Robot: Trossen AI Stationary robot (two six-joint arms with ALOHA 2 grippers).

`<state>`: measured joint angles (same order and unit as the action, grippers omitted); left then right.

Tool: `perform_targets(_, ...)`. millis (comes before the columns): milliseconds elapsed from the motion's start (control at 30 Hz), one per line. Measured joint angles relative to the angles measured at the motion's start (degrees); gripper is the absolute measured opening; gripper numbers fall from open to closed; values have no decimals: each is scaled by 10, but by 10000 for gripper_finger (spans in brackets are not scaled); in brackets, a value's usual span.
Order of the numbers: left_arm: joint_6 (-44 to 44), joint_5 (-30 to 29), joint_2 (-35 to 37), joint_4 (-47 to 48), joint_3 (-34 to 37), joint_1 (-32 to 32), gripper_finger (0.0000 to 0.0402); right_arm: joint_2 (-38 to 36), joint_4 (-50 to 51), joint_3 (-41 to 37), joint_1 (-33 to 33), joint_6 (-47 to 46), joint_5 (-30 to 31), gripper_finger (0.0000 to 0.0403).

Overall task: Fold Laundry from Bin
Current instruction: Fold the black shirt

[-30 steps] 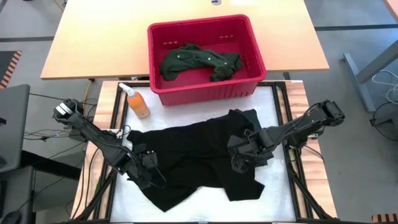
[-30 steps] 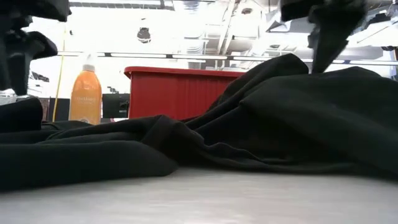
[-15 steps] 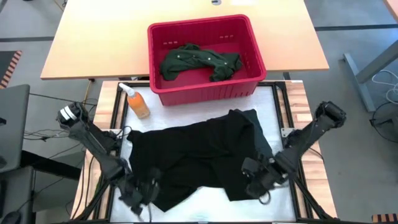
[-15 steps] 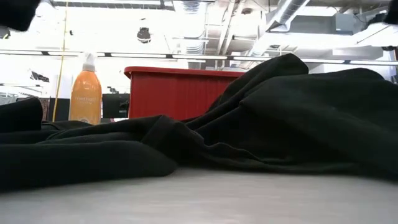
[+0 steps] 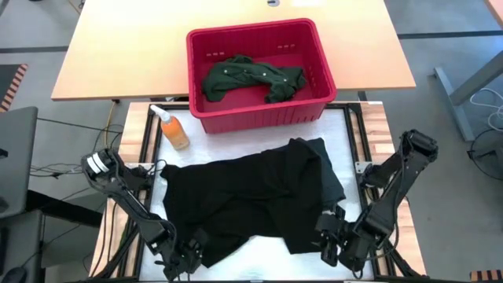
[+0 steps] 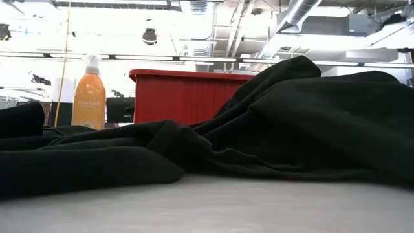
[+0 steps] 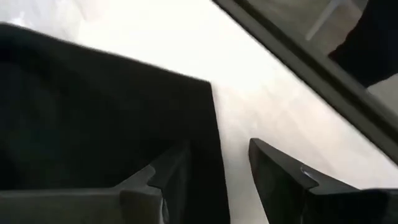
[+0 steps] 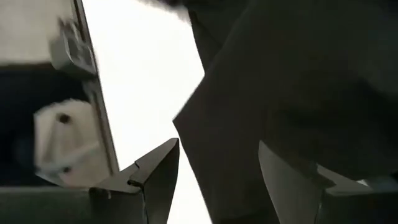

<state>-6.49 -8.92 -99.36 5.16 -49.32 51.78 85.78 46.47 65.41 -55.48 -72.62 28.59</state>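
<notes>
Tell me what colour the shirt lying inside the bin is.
Dark green shirt, seen best in the high view.

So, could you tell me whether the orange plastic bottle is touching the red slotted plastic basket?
Apart. The high view shows bare table between the orange bottle and the red basket.

Matt black cloth garment (image 5: 251, 200) on a smooth white table top (image 5: 267, 258).
Red slotted plastic bin (image 5: 259, 110); glossy orange plastic bottle (image 5: 174, 130).
</notes>
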Motion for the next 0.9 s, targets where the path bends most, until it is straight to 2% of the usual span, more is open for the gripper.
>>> perform_targets(100, 3, -12, -17, 1, -2, 0, 154, 39, -2, 0, -14, 4, -19, 248)
perform_targets(200, 8, -20, -25, 5, -2, 0, 138, 87, -10, 0, -24, 4, -85, 248)
perform_targets(267, 1, -24, -24, 12, -2, 0, 108, 114, -18, 0, -28, -8, -129, 248)
perform_targets(367, -20, -35, -18, 26, -2, -3, 33, 140, -39, 0, -31, -44, -166, 248)
perform_targets(433, -39, -44, -16, 31, -1, -5, 11, 152, -63, 0, -36, -56, -165, 248)
perform_targets(667, -69, -65, 2, 56, -7, -6, 0, 200, -59, 3, -34, -77, -143, 248)
perform_targets(900, -73, -150, 108, 198, -68, 4, 0, 219, -49, 4, -29, -97, -135, 247)
